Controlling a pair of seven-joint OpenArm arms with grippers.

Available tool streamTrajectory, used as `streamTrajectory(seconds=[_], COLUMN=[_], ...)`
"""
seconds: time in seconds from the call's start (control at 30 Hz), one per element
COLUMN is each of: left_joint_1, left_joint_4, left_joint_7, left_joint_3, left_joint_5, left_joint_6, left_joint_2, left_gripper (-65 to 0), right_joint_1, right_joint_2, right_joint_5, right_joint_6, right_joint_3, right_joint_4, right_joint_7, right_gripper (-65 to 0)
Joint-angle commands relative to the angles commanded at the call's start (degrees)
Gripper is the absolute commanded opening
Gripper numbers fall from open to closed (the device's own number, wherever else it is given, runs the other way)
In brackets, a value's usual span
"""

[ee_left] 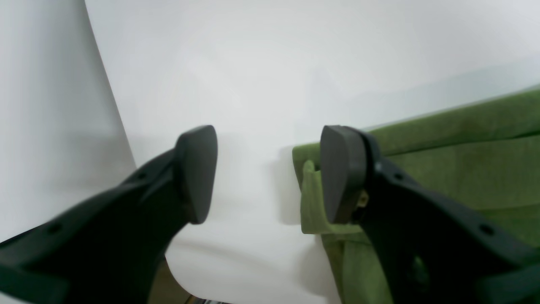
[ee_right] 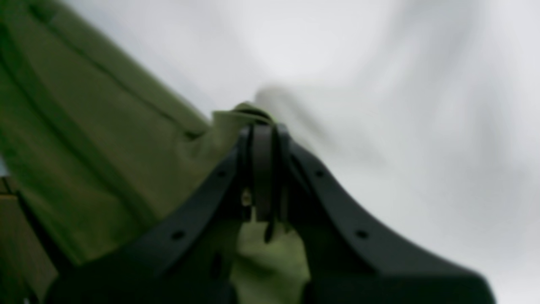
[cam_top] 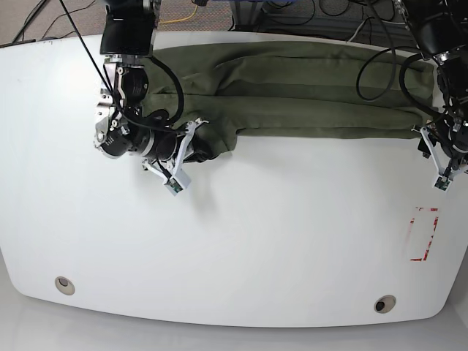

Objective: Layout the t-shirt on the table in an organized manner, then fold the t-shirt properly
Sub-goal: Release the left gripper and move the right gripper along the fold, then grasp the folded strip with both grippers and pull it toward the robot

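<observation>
Light is bright, even and diffuse, from overhead. In the base view the table (cam_top: 241, 241) is near blown-out white, with a soft sheen and only faint shadows under the arms; the t-shirt (cam_top: 307, 99) reads dark olive, and straight edges bow slightly toward the corners. The right wrist view is heavily blurred: cloth folds and the right gripper (ee_right: 263, 169) smear. The left wrist view is sharper; the left gripper (ee_left: 268, 173) casts a soft grey shadow, and the near fingers (ee_left: 196, 173) are slightly soft.
</observation>
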Motion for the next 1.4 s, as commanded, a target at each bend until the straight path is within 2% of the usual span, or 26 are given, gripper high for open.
streamTrajectory(seconds=[0.2, 0.4, 0.63, 0.93, 1.03, 1.1, 1.2, 1.27, 1.33, 1.4], left_joint_1=[0.1, 0.1, 0.4, 0.4, 0.4, 0.4, 0.6, 1.8, 2.5, 3.5], left_joint_4=[0.0, -0.1, -0.1, -0.1, 0.0, 0.0, 0.3, 0.4, 0.9, 3.5], left_joint_7=[0.0, 0.0, 0.0, 0.1, 0.1, 0.1, 0.2, 0.2, 0.2, 0.3], left_joint_3=[0.0, 1.4, 3.4, 3.4, 3.4, 3.4, 3.4, 3.4, 3.5, 3.5], left_joint_5=[0.2, 0.2, 0.3, 0.3, 0.3, 0.3, 0.3, 0.3, 0.3, 0.0], left_joint_6=[0.0, 0.0, 0.0, 0.0, 0.0, 0.0, 0.0, 0.0, 0.0, 0.0], left_joint_2=[0.0, 0.0, 0.0, 0.0, 0.0, 0.0, 0.0, 0.0, 0.0, 0.0], left_gripper=[-29.0, -29.0, -29.0, -29.0, -29.0, -29.0, -29.0, -29.0, -29.0, -29.0], right_joint_1=[-3.6, -8.4, -12.9, -15.6, -16.6, -17.3, -18.0, -18.8, -19.2, -19.7], right_joint_2=[2.8, 8.0, 12.7, 15.6, 15.8, 16.4, 16.4, 16.4, 16.4, 16.4], right_joint_5=[6.8, 11.4, 12.0, 12.0, 12.0, 12.0, 12.0, 12.0, 12.0, 12.0], right_joint_6=[0.00, 0.00, 0.00, 0.00, 0.00, 0.00, 0.00, 0.00, 0.00, 0.00], right_joint_3=[-3.7, -6.8, -9.3, -11.0, -11.0, -11.0, -11.0, -10.8, -10.7, -10.7], right_joint_4=[5.5, 10.3, 14.6, 14.6, 14.6, 14.6, 14.6, 14.8, 14.8, 14.8], right_joint_7=[-1.3, -1.3, -1.3, -1.3, -1.4, -1.4, -2.0, -3.8, -4.6, -4.7], right_gripper=[-65.0, -65.0, -65.0, -64.0, -53.6, -43.1, -23.3, -14.3, -11.7, -14.0])
